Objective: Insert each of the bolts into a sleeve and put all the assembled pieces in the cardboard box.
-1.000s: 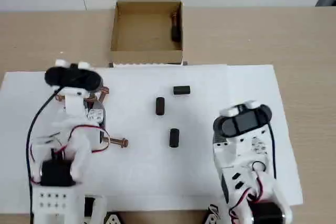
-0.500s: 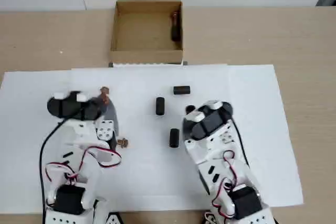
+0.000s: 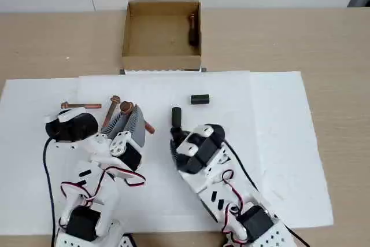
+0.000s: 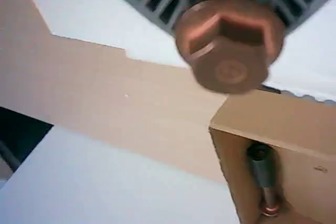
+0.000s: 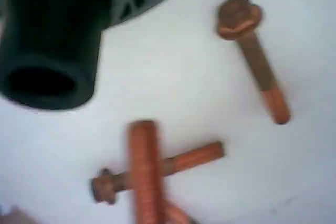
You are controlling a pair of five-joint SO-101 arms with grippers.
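A: High view puts your left gripper (image 3: 128, 121) over the left part of the white paper (image 3: 277, 143), jaws clamped on a bolt (image 3: 126, 107). Its head points toward the cardboard box (image 3: 162, 62), and its shaft end sticks out toward your right arm.

B: Your left wrist view agrees: the hex head sticks out past the tips of the two grey jaws, with the box's corner beyond it.

A: Two loose bolts (image 3: 81, 106) lie on the paper just beside that gripper, on the side away from your other arm.

B: Now your right gripper (image 3: 177, 128). It sits near the middle of the paper, right at one end of a black sleeve (image 3: 176, 115). In your right wrist view that sleeve looms against a grey jaw, with its open bore showing. Whether you have actually gripped it, I cannot tell.

A: That sleeve and your held bolt are near each other but apart.

B: A second sleeve (image 3: 199, 99) lies on the paper between the first one and the box, touching nothing.

A: One assembled piece (image 3: 193, 30) rests inside the box, along the wall on your right.
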